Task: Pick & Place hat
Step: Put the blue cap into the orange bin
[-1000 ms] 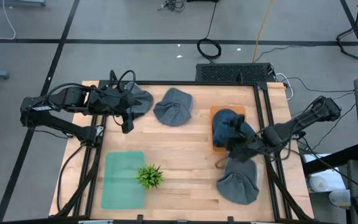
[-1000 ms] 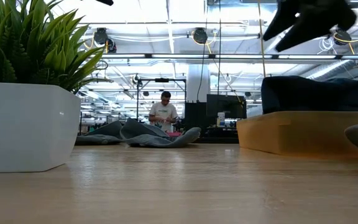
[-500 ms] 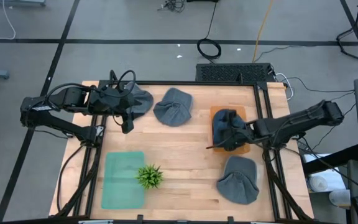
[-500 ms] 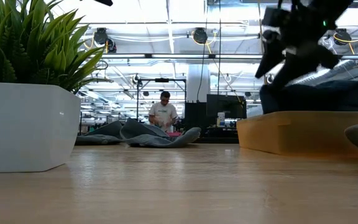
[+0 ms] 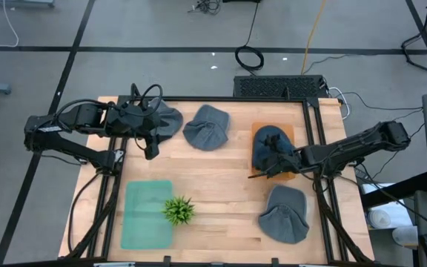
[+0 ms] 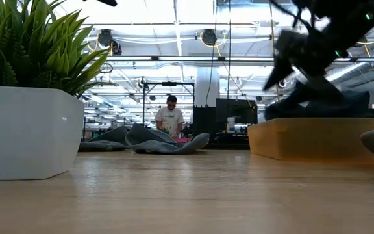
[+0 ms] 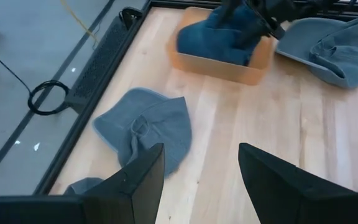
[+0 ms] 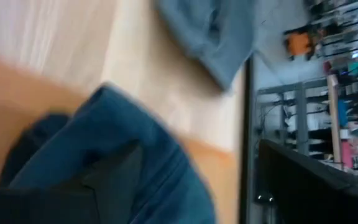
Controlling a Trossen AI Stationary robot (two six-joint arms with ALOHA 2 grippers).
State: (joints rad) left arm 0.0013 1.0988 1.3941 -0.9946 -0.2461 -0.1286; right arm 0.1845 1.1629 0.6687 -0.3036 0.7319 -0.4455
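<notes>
Where the right end effector (image 5: pixel 271 167) meets the blue hat (image 5: pixel 267 144) on the orange tray (image 5: pixel 259 133), motion blur hides its finger state; left end effector (image 7: pixel 201 171) open.

Bare wood mid-table (image 5: pixel 213 174) passable; potted plant (image 5: pixel 178 211), grey hat (image 5: pixel 284 214) flank near edge.

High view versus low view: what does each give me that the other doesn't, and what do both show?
Only the high view shows the left gripper, open, parked at the table's far left corner, the green mat, and the grey hat whole at the near right.

Only the low view shows the room behind, with a person there.

Both show the right gripper at the dark blue hat on the orange box, the potted plant and the grey hat at the far edge.
</notes>
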